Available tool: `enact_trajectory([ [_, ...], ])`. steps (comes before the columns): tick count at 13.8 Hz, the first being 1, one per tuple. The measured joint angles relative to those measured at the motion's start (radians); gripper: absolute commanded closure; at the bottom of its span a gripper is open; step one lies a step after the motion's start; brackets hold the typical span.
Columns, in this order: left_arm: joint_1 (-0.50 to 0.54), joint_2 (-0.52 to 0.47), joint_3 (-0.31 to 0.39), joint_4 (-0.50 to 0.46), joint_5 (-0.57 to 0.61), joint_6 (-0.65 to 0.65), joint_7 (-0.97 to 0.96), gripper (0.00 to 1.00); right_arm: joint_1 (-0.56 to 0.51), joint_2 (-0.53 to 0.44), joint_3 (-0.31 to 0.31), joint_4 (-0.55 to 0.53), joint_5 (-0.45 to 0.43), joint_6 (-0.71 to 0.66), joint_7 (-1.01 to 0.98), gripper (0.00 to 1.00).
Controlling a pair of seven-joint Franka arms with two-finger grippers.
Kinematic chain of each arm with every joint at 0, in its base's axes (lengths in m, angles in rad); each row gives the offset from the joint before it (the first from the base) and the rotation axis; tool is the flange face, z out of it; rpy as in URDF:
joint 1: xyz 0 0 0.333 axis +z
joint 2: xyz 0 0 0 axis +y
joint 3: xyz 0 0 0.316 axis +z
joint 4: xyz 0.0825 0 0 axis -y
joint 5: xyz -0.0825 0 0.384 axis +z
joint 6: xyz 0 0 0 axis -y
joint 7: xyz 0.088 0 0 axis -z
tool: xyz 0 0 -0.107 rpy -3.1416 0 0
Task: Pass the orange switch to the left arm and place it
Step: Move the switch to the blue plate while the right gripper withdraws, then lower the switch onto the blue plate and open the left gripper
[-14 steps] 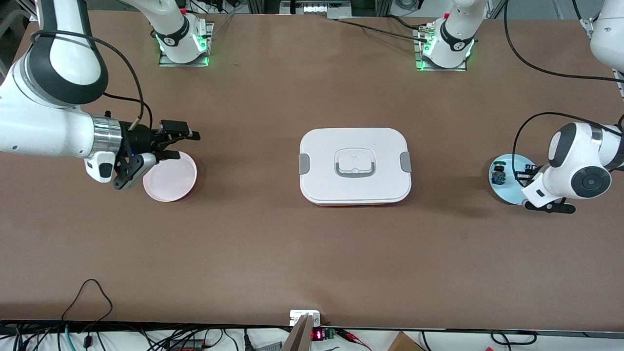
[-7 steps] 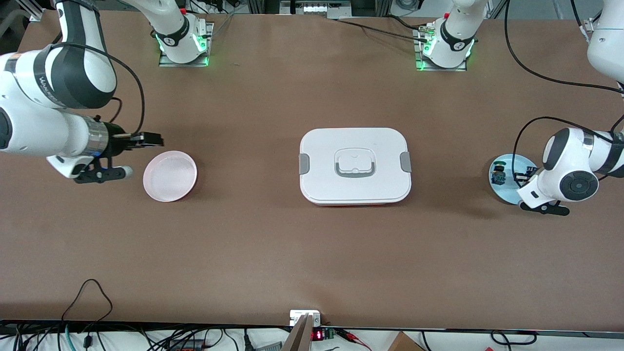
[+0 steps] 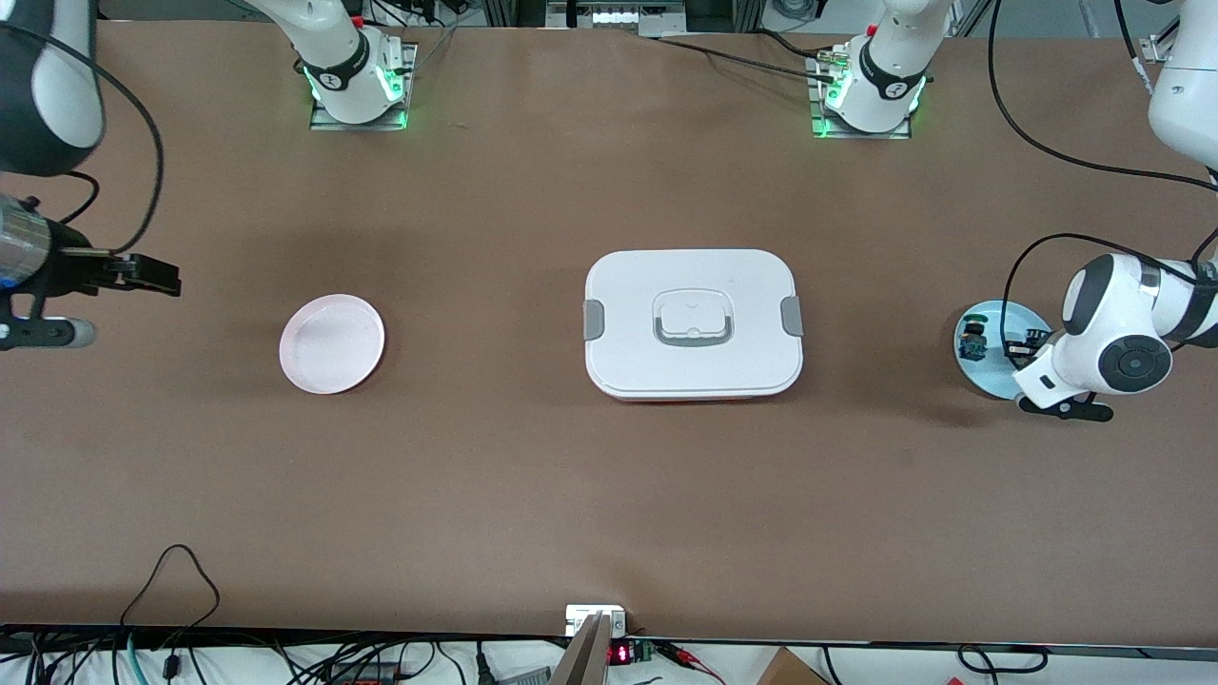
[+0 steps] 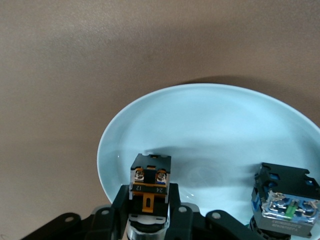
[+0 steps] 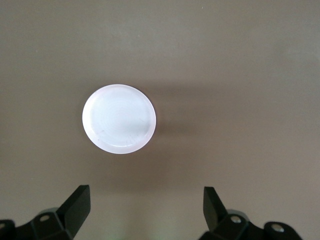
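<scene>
My left gripper (image 3: 1023,344) is down at the light blue plate (image 3: 990,378) at the left arm's end of the table. In the left wrist view its fingers (image 4: 120,207) are shut on the orange switch (image 4: 150,187), a black body with orange parts, low over the plate (image 4: 215,130). I cannot tell whether the switch touches the plate. My right gripper (image 3: 157,276) is open and empty, high over the table at the right arm's end. In the right wrist view this gripper (image 5: 145,210) is over bare table. The white box (image 3: 693,323) stands mid-table between the two arms.
A black switch with a green-blue cap (image 3: 972,340) stands on the blue plate beside the left gripper; it also shows in the left wrist view (image 4: 285,202). An empty pink plate (image 3: 332,343) lies toward the right arm's end, seen from above in the right wrist view (image 5: 119,119).
My right gripper has drawn back from over the pink plate toward the right arm's end of the table. My left arm has shifted only slightly at the blue plate.
</scene>
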Motion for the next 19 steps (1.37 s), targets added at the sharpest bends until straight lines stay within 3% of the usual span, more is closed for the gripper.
enact_trajectory([
  [2, 0.000, 0.000, 0.000, 0.001, 0.000, 0.000, 0.000, 0.00, -0.097, -0.001, 0.110, 0.013, 0.001, -0.006, 0.003, 0.00],
  [4, 0.000, 0.000, -0.002, 0.005, 0.000, 0.000, 0.000, 0.00, -0.127, -0.003, 0.146, 0.013, 0.005, -0.024, 0.012, 0.00],
  [7, 0.000, -0.010, -0.020, 0.039, -0.005, -0.024, 0.000, 0.00, -0.129, -0.049, 0.151, -0.060, 0.005, -0.002, 0.017, 0.00],
  [11, 0.000, -0.105, -0.091, 0.104, -0.117, -0.124, -0.001, 0.00, -0.129, -0.154, 0.152, -0.195, 0.007, 0.027, 0.080, 0.00],
  [15, -0.001, -0.189, -0.196, 0.201, -0.150, -0.259, -0.001, 0.00, -0.130, -0.184, 0.154, -0.200, 0.007, 0.027, 0.069, 0.00],
  [19, -0.017, -0.204, -0.269, 0.336, -0.151, -0.415, -0.001, 0.00, -0.130, -0.187, 0.154, -0.200, 0.007, 0.027, 0.063, 0.00],
])
